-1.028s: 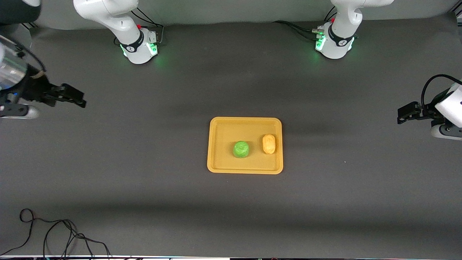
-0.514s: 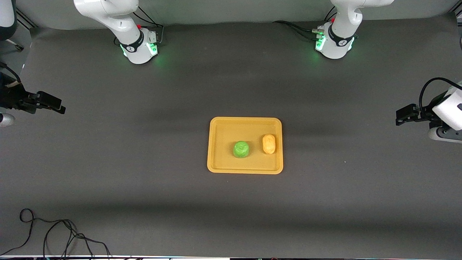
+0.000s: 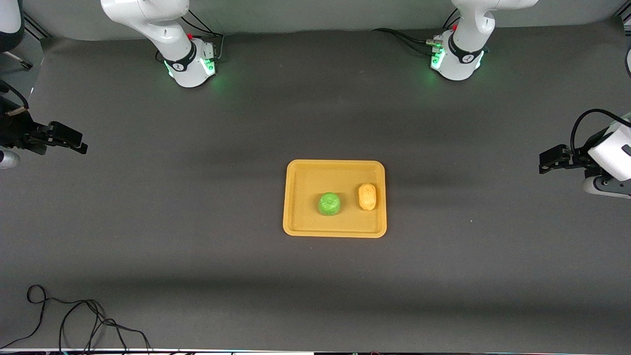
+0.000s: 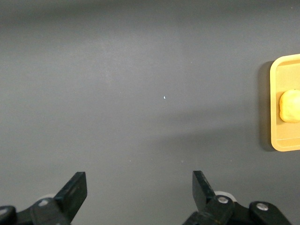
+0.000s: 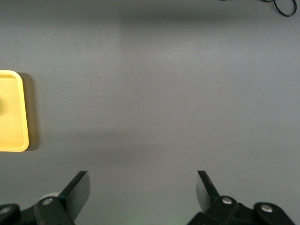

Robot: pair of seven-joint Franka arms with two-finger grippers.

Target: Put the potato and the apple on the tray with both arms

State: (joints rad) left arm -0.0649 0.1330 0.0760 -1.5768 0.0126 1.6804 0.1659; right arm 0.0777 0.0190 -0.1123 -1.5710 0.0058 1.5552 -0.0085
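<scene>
The orange-yellow tray lies in the middle of the table. The green apple and the yellow-tan potato rest on it side by side, the potato toward the left arm's end. My left gripper is open and empty over the bare mat at the left arm's end of the table; its wrist view shows the tray's edge and the potato. My right gripper is open and empty over the mat at the right arm's end; its wrist view shows a tray corner.
The table is covered by a dark grey mat. A loose black cable lies at the near corner on the right arm's end. The two arm bases glow green along the far edge.
The right gripper drew back from the table's middle toward its own end and has nearly stopped. The left gripper drifted slightly. Apple and potato stayed on the tray.
</scene>
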